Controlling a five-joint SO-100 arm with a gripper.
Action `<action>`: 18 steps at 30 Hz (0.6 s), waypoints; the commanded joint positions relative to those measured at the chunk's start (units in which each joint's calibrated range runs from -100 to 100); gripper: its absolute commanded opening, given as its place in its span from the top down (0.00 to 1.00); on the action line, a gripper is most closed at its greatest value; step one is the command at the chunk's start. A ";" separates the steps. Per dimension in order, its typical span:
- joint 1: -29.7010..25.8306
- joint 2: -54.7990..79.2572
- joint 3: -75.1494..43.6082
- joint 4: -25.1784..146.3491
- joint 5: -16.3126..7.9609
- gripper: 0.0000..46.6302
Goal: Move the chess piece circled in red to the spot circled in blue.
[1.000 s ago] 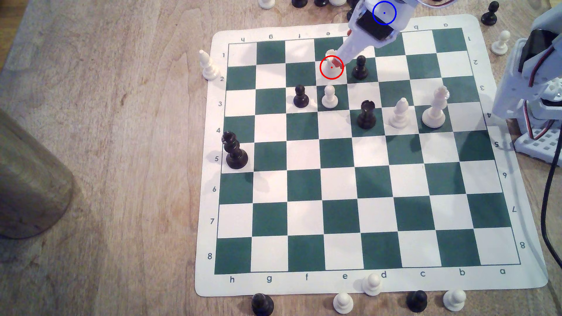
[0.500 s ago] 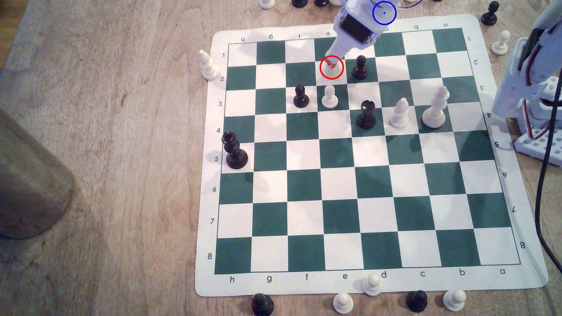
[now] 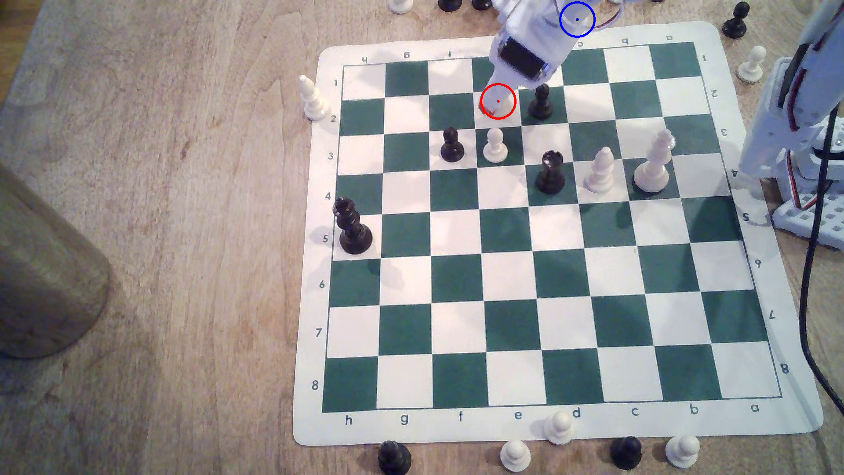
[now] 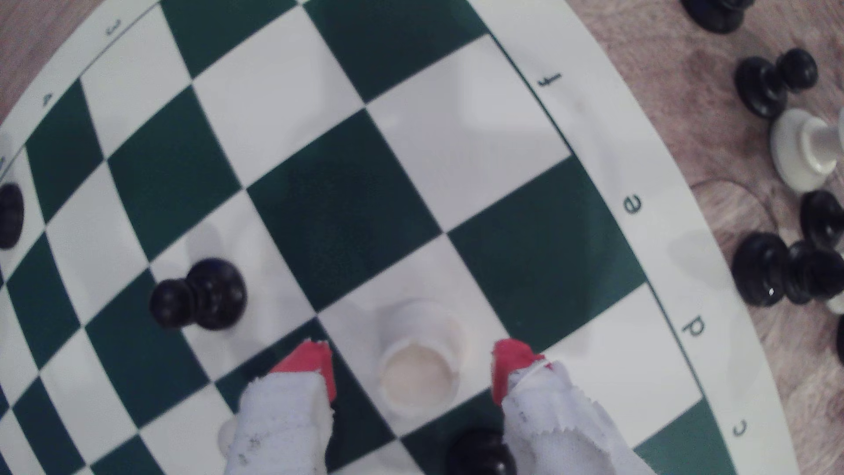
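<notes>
Two red-tipped fingers (image 4: 315, 361) of the gripper (image 4: 411, 365) are straddling, spread, the light, slick, rigid white rook (image 4: 420, 361); pinching its waist looks safest

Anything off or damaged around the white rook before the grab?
The fingertips of the hand wear a white wrap with frayed, torn edges. The black king sits inside a square, not on the board's edge line. The white rook stands upright between the open fingers.
</notes>
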 commanded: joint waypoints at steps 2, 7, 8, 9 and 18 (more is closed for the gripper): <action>-0.13 -1.07 -4.37 -1.72 -0.20 0.65; -1.06 -1.91 -4.37 -1.39 -0.34 0.69; -1.22 -1.91 -4.27 -1.39 -0.39 0.70; -1.30 -1.91 -4.18 -1.39 -0.44 0.71; -1.53 -2.25 -4.18 -1.31 -0.59 0.85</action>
